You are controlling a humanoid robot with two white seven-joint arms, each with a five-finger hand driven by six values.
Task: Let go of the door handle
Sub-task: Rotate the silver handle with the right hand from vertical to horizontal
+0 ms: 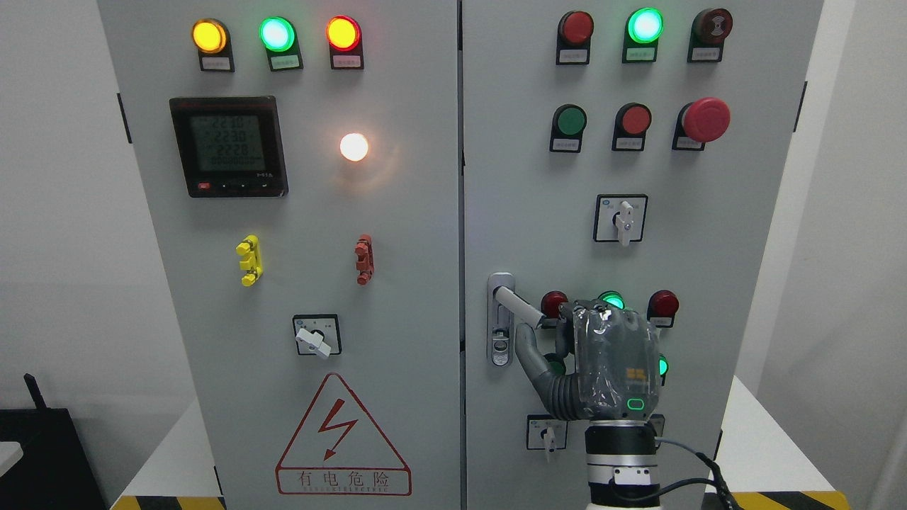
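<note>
Right robot hand (567,333) raised before the right cabinet door (708,234), its fingers curled beside the tip of the door handle (516,303). The silver handle juts out tilted from its lock plate (500,333) at the door's left edge.

warning triangle sign (343,438) reading 有电危险 on left door, meter display (229,144) digits unclear

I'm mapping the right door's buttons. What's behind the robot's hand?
Behind the right hand, a red lamp, a lit green one and another red one peek out above it. More green shows at its right edge. Anything directly behind the hand is covered.
</note>
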